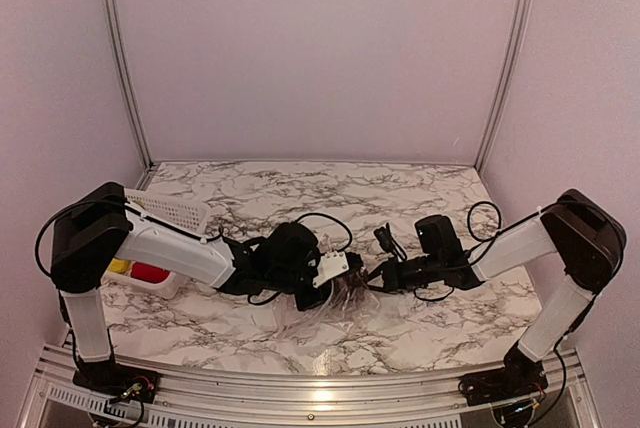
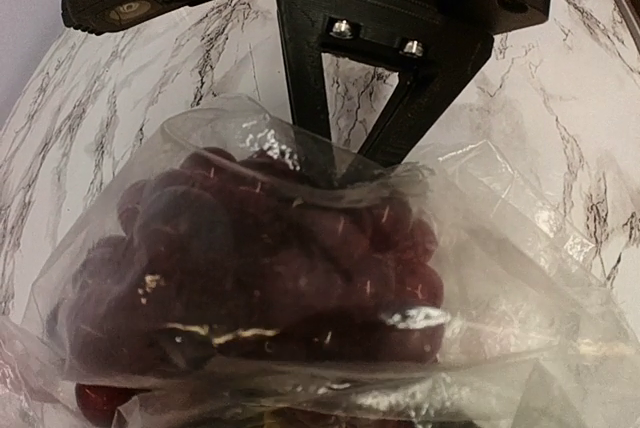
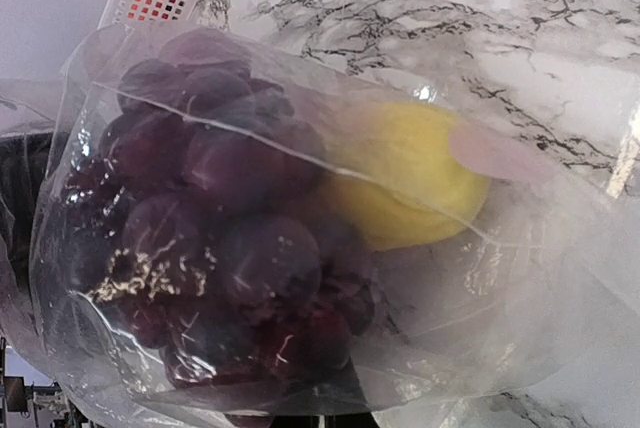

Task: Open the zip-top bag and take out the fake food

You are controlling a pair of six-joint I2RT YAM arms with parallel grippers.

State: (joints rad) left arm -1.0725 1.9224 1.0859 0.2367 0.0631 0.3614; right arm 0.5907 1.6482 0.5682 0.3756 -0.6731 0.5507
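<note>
Left tool (image 2: 345, 173) closing on a fold of zip-top bag (image 2: 510, 248), dark grape bunch (image 2: 260, 268) and yellow piece (image 3: 400, 183) inside; right tool (image 1: 373, 277) at the bag's other side, grip not discernible; bag on marbled worktop (image 1: 400, 193), between both tools.

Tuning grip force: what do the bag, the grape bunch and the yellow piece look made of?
The zip-top bag: thin clear plastic film, glossy, creased, with glare. The grape bunch: dark purple, shiny highlights, likely hard plastic. The yellow piece: duller finish, probably plastic; bag blurs it.
</note>
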